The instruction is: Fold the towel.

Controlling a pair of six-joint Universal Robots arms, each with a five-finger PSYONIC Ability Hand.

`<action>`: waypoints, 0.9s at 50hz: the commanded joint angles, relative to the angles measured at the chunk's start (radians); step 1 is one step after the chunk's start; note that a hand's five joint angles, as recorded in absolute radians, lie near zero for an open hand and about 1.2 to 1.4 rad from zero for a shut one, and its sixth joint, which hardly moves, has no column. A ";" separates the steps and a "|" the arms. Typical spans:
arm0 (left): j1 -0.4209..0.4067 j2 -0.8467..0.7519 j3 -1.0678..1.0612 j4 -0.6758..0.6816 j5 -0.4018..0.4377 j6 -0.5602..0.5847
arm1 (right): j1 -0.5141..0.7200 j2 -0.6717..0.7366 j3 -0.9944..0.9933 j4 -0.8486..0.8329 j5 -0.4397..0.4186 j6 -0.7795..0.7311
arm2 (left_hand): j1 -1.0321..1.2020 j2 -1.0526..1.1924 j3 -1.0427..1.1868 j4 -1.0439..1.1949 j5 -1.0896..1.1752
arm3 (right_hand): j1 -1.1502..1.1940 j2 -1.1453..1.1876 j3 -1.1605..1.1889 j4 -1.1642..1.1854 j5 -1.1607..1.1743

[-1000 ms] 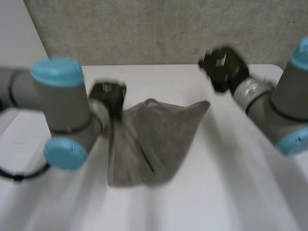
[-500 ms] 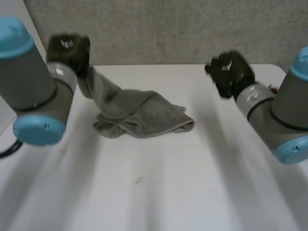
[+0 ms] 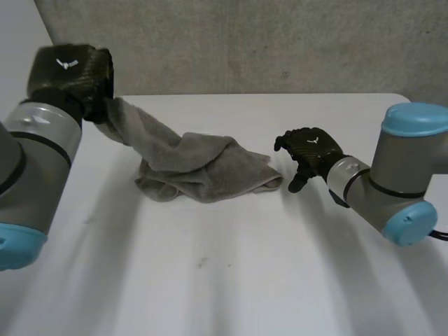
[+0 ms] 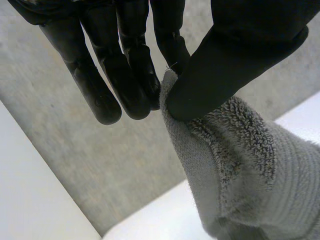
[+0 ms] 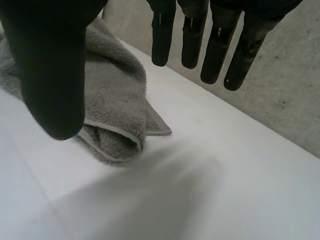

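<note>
Left hand (image 3: 70, 70) holds one end of the towel (image 3: 203, 164) up; right hand (image 3: 308, 150) hovers open beside it.
The left hand pinches an edge of the grey towel between its thumb and fingertips (image 4: 132, 75), keeping that end off the white table (image 3: 231, 280). From the pinch the cloth slopes down to a crumpled heap lying on the table. The right hand's fingers are straight and spread, gripping nothing, low over the table just beside the heap's other end. A folded corner of the towel lies near its thumb, apart from its fingertips.
</note>
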 commanded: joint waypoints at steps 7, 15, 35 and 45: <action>-0.012 0.090 -0.007 0.002 -0.002 -0.001 | 0.009 0.241 -0.194 -0.028 0.015 0.105 | 0.236 0.184 0.182 0.179 0.206 | 0.235 0.182 0.194 0.196 0.198; -0.015 0.113 -0.007 0.002 -0.001 -0.001 | 0.012 0.310 -0.270 -0.027 0.017 0.114 | 0.236 0.184 0.182 0.179 0.206 | 0.382 0.329 0.340 0.343 0.345; -0.012 0.125 -0.031 0.000 -0.002 -0.002 | 0.034 0.405 -0.418 -0.005 0.017 0.201 | 0.236 0.184 0.182 0.179 0.206 | 0.598 0.545 0.557 0.559 0.561; -0.012 0.135 -0.042 0.003 -0.001 -0.001 | 0.034 0.406 -0.473 0.024 0.017 0.221 | 0.236 0.184 0.182 0.179 0.206 | 1.032 0.979 0.991 0.993 0.995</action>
